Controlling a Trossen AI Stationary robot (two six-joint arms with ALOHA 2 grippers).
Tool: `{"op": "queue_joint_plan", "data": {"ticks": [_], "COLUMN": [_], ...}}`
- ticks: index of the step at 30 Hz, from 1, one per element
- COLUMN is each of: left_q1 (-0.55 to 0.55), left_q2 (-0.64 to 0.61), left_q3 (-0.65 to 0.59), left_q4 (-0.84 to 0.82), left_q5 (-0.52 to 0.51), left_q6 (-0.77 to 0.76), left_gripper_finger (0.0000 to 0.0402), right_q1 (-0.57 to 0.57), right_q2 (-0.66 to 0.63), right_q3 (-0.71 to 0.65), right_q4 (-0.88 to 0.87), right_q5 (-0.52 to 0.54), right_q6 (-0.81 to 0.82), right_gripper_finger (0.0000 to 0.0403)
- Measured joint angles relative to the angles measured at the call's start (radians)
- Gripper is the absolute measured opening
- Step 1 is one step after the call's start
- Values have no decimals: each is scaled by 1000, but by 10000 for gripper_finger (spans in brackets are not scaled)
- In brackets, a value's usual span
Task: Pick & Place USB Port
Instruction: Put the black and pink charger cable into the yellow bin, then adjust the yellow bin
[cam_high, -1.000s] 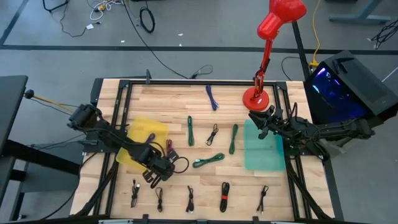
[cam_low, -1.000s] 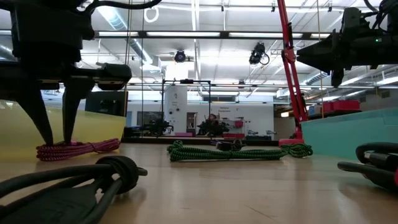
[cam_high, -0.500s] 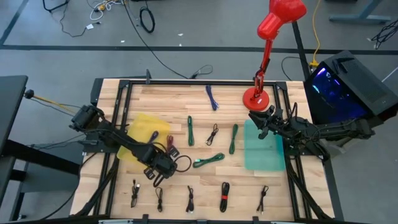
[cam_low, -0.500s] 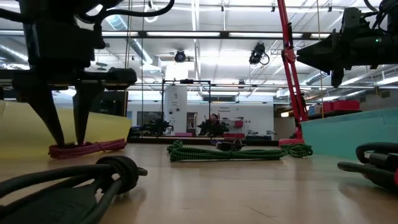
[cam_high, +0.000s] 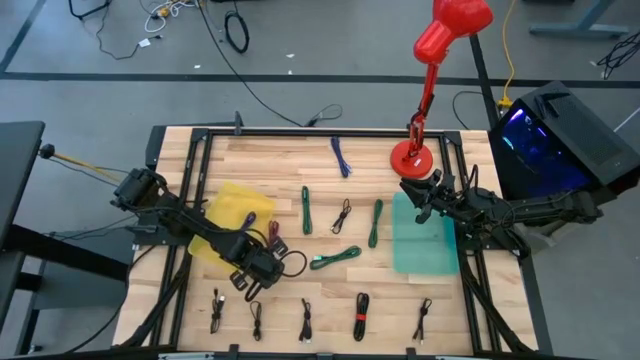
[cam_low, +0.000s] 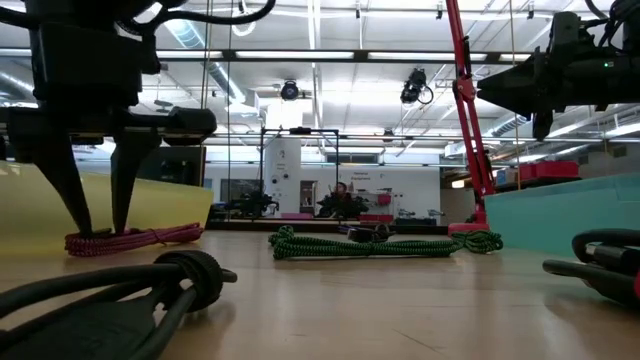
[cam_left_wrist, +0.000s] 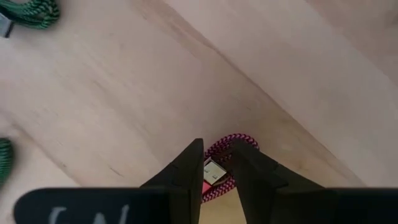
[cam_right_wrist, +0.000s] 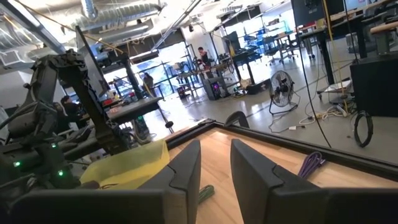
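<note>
A coiled pink-red USB cable (cam_low: 135, 238) lies flat on the wood next to the yellow bin (cam_high: 236, 214). Its metal plug (cam_left_wrist: 214, 169) shows in the left wrist view. My left gripper (cam_low: 100, 228) stands over the cable's end with its fingers pointing down, open, one on each side of the plug; it also shows in the high view (cam_high: 266, 252). My right gripper (cam_right_wrist: 214, 158) waits open above the teal bin (cam_high: 425, 238), clear of everything. My left gripper comes from above, pointing down, with its fingertips (cam_left_wrist: 189, 163) set down around the plug end of the pink-red cable (cam_left_wrist: 231, 142). The plug sits in the gap between the fingers. The cable lies flat on the table. I cannot tell whether the pads press it.
A green cable (cam_high: 335, 258) lies just right of my left gripper. More bundled cables line the near edge (cam_high: 305, 320). A red desk lamp (cam_high: 412, 155) stands at the far right. Bare wood lies mid-table.
My left gripper has shifted slightly toward the table's right and then back toward the left, staying low with its fingers around the cable's end. The pink-red cable slid along the table with it and returned near its earlier place.
</note>
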Motion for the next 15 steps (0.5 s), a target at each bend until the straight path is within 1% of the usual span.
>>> {"op": "queue_joint_plan", "data": {"ticks": [3, 6, 9, 15], "left_q1": [12, 40, 68, 82], "left_q2": [2, 3, 3, 3], "left_q3": [7, 13, 14, 15], "left_q4": [26, 69, 114, 118], "left_q5": [-55, -105, -104, -110], "left_q6": [31, 31, 7, -26], "left_gripper_finger": [89, 89, 89, 89], "right_q1": [0, 0, 0, 0], "right_q2": [0, 0, 0, 0], "right_q3": [0, 0, 0, 0], "right_q4": [0, 0, 0, 0], "right_q5": [0, 0, 0, 0], "right_q6": [0, 0, 3, 0], "right_gripper_finger": [91, 91, 91, 91]}}
